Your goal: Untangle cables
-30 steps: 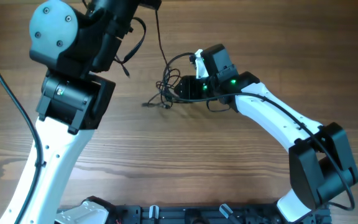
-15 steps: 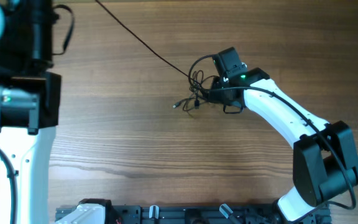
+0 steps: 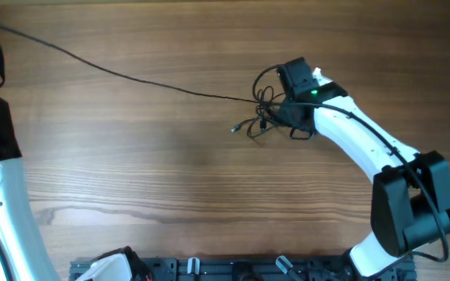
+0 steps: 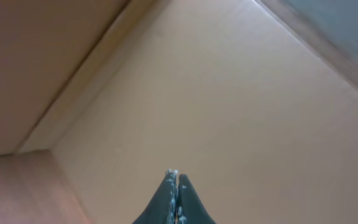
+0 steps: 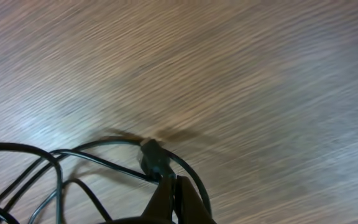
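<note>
Pinching thin looped black cables (image 5: 154, 159) over wood-grain table (image 5: 260, 74): right gripper (image 5: 173, 182); left gripper (image 4: 176, 179) pressed together.

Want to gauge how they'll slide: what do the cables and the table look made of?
The cables look plastic- or rubber-jacketed: thin, black, matte, bending in soft loops. The table looks like wood or wood-print laminate, smooth: grain lines with a soft glare in the right wrist view.

Thin black cables (image 3: 261, 115), small tangled knot, one strand (image 3: 162, 85) stretched left
</note>
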Motion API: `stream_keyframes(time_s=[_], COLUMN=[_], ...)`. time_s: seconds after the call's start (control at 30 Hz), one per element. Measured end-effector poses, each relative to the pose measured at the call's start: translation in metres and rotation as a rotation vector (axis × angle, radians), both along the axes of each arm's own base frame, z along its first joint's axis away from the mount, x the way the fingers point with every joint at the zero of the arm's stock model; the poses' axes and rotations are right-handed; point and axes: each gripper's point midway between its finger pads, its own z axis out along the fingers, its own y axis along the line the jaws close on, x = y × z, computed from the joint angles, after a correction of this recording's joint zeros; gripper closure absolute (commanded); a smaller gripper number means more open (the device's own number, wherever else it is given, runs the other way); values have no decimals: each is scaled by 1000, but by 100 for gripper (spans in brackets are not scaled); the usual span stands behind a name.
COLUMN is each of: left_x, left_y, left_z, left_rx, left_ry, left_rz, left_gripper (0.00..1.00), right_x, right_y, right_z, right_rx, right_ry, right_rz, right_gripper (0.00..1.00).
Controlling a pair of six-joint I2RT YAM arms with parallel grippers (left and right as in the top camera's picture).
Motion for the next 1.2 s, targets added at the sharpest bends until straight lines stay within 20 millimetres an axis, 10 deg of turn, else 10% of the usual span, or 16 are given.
stream_keyframes(time_s=[0.1, 0.2, 0.37, 0.47, 0.63, 0.9, 1.0, 1.03, 1.2], left_x=[12, 28, 50, 55, 56, 58, 58, 58, 58], left_y=[8, -1, -66, -114, -128, -126, -123, -122, -120], left_z=[-27, -44, -40, -35, -35, -37, -37, -37, -47], left_rx=[-32, -48, -43, -29, -48, -82, -82, -82, -106], left_ry=[85, 134, 119, 102, 96, 92, 92, 92, 129], left_rz=[8, -71, -459, -662, -713, -700, -681, -680, -661], left_gripper=[96, 96, 96, 96, 96, 96, 96, 96, 96], right_x=[16, 39, 28, -10, -69, -106, -104, -103, -77], right_y=[-12, 11, 73, 123, 191, 219, 218, 219, 213], right_z=[23, 107, 198, 195, 162, 65, 58, 58, 60], right_rx=[-7, 85, 337, 439, 346, 150, 127, 118, 21], right_ry=[-28, -229, -453, -418, -346, -66, -57, -63, -91], right_rz=[10, 170, 559, 945, 1419, 1710, 1733, 1739, 1578], right_gripper=[57, 11, 2, 1, 0, 12, 45, 96, 95])
